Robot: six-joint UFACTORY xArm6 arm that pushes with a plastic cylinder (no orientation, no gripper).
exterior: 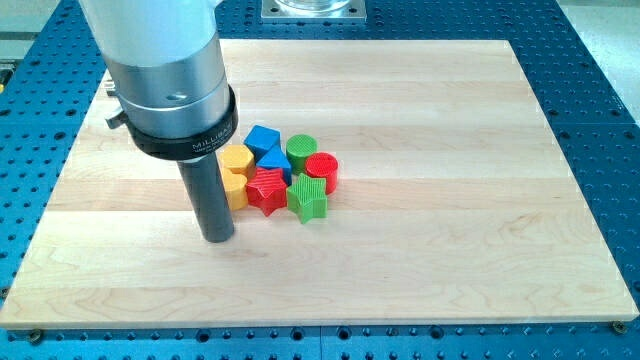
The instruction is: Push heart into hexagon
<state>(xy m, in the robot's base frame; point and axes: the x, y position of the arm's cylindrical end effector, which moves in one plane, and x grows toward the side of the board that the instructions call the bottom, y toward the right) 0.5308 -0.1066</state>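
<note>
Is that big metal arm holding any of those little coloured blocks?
No, nothing is held. My tip rests on the board just left of the yellow blocks, apparently not gripping anything.

A robotics lab bench: a pale wooden board [420,220] lies on a blue perforated metal table [600,90] (rows of mounting holes), with 1 industrial arm's grey housing [165,70] above

Your tip [218,238] sits on the wooden board [450,230], close to the yellow block [236,191]. The yellow hexagon [237,158] lies just above it.
</note>
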